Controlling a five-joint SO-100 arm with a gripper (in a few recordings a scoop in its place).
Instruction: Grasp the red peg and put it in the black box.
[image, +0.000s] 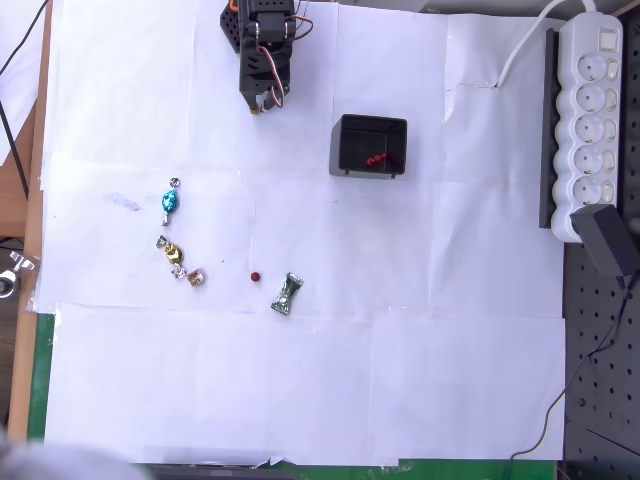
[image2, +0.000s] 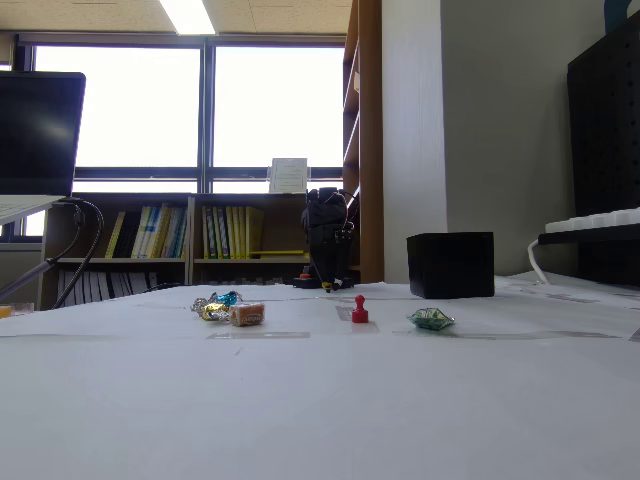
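Peg (image: 256, 275) dark red, upright w/ round head, alone on white paper, well below gripper (image: 263, 102); finger state can't tell. Green candy (image: 287, 295) just beside peg, gold candy (image: 172, 250) further left. Box (image: 345, 150) right of fingers, red bits inside.

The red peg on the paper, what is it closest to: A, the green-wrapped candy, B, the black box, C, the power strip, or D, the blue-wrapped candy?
A: in the overhead view the red peg stands on the white paper just left of the green-wrapped candy, while the blue-wrapped candy, the black box and the power strip all lie farther off.
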